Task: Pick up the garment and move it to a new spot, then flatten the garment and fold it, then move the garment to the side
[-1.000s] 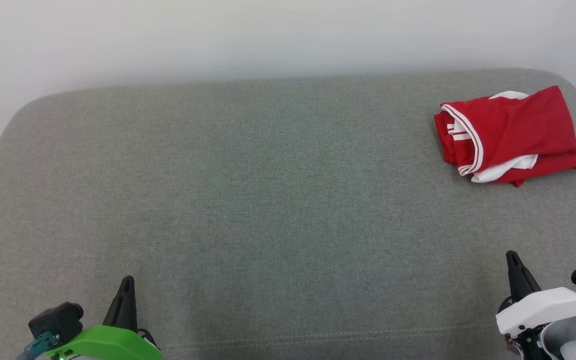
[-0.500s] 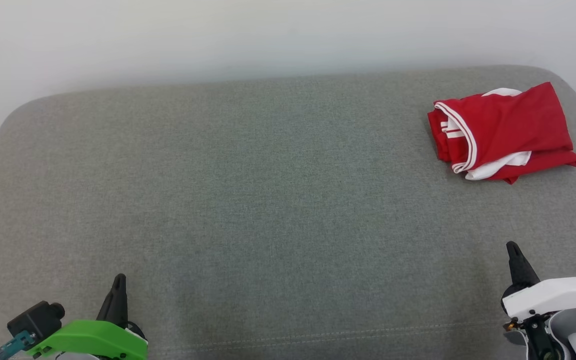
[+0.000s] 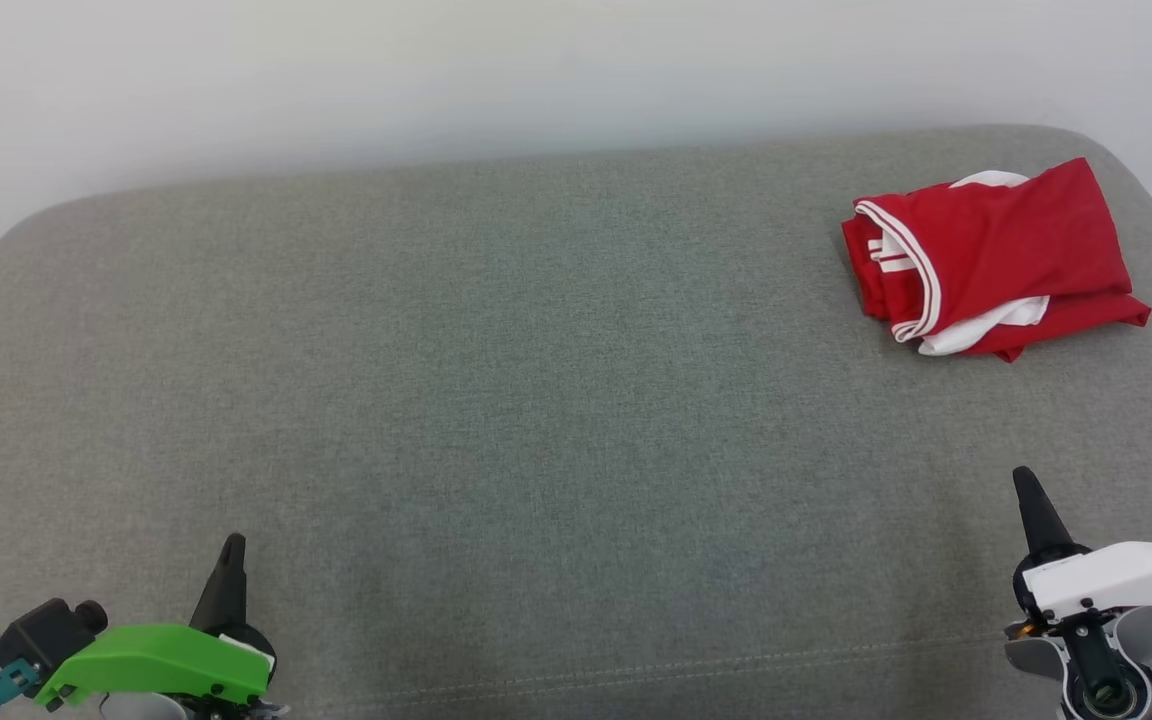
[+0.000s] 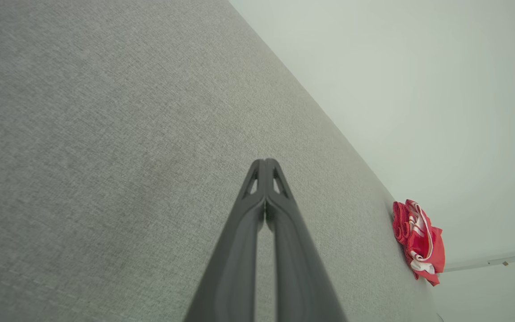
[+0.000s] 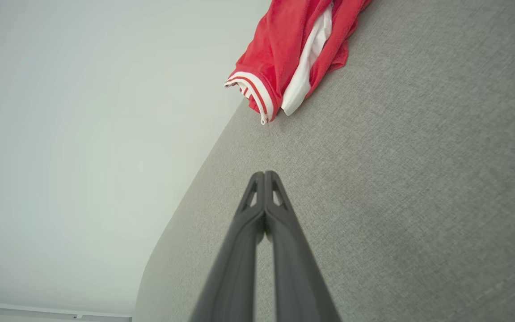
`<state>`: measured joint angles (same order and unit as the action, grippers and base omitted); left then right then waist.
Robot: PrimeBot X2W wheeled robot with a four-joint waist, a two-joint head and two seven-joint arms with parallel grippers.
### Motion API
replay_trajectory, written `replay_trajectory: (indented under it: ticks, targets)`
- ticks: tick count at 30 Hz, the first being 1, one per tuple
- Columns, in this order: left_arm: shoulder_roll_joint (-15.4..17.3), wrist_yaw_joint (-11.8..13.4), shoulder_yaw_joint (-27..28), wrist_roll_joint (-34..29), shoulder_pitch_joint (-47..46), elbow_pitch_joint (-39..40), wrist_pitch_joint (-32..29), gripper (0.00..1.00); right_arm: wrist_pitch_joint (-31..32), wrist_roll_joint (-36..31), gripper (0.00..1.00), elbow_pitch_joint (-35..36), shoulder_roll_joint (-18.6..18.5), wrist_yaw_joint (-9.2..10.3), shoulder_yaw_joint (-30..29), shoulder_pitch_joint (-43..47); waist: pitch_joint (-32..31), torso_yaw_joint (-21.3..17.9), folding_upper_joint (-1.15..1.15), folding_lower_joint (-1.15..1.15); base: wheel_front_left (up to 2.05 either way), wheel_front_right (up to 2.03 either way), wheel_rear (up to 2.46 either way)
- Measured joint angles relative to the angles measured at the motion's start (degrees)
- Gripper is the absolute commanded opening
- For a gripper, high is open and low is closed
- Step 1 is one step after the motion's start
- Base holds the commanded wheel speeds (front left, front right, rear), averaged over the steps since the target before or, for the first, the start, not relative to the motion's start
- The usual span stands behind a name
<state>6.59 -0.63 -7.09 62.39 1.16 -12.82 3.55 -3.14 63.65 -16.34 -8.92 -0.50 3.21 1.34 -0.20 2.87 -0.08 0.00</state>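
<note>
Head view: the garment (image 3: pixel 996 255), red with white trim, lies folded at the far right corner of the cushion (image 3: pixel 536 380), well apart from the left gripper (image 3: pixel 231 545) and right gripper (image 3: pixel 1024 478) at the near edge. The whole picture has slid slightly over the last second, so the camera moved; the garment kept its place.

Left wrist view: left gripper (image 4: pixel 265 162) clenched, empty; garment (image 4: pixel 418 241) far off.

Right wrist view: right gripper (image 5: pixel 264 174) clenched on nothing, garment (image 5: pixel 293 49) ahead.

With the garment set aside, the task looks finished.
</note>
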Motion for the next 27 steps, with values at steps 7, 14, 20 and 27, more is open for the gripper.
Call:
replay_trajectory:
  ticks: [7, 14, 20, 27]
  targets:
    - [-0.3, -0.9, 1.6, 4.8, -0.4, -0.5, -1.1, 0.00, 1.3, 4.2, 0.00, 0.0, 1.0, -0.94, -1.6, -0.4, 0.1, -0.4, 0.00, 0.00, 0.00, 0.00, 0.00]
    - [-0.7, -2.0, 3.1, 9.1, -1.3, -1.1, -2.6, 0.00, 2.8, 8.5, 0.00, 0.0, 1.8, -1.68, -3.2, -1.1, 0.1, -0.9, 0.00, 0.00, 0.00, 0.00, 0.00]
    - [-1.4, -2.7, 4.2, 13.1, -1.5, -1.4, -3.5, 0.00, 3.9, 12.3, 0.00, 0.0, 2.8, -2.54, -4.6, -1.9, 0.2, -1.3, 0.00, 0.00, 0.00, 0.00, 0.00]
    - [-1.8, -3.5, 5.5, 17.2, -2.0, -1.6, -4.6, 0.00, 4.9, 16.1, 0.00, 0.0, 3.6, -3.54, -5.8, -2.4, 0.2, -1.7, 0.00, 0.00, 0.00, 0.00, 0.00]
